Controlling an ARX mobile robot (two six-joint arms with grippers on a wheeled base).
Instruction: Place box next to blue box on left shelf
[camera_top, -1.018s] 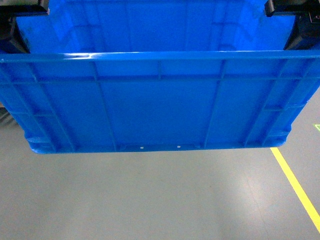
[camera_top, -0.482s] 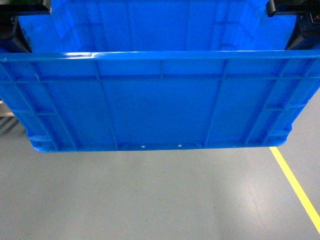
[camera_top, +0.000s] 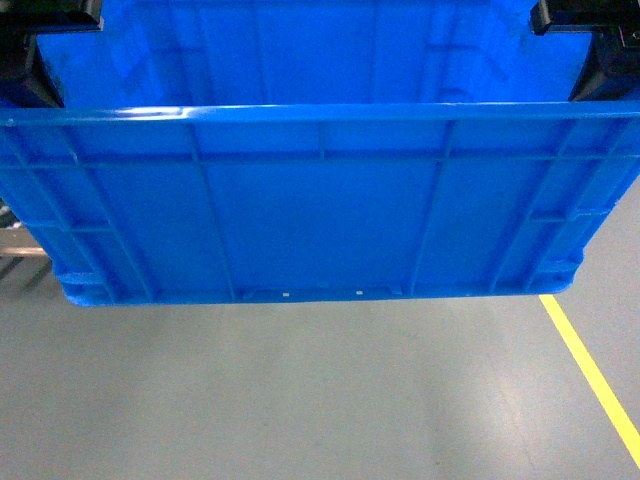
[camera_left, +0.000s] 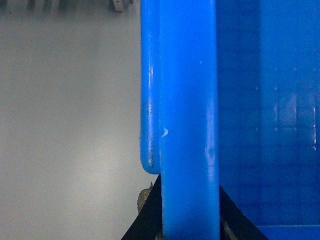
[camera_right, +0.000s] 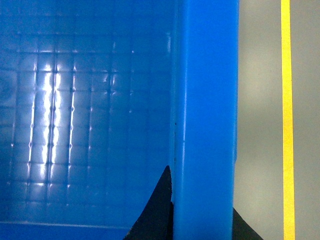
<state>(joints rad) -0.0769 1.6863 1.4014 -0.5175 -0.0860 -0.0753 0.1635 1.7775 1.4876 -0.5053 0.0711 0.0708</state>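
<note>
With the left gripper (camera_left: 190, 227) and right gripper (camera_right: 202, 220) each clamped on a side rim, the box (camera_top: 320, 200) filled the frame's upper half above the floor (camera_top: 300, 400), and both arms arguably needed level, matched travel.

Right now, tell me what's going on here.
The robot is carrying the box in the air above the grey floor, one arm on each side. The left gripper is clamped across the box's left rim and the right gripper across its right rim. A yellow line runs along the floor on the right. No second blue box is in view.
</note>
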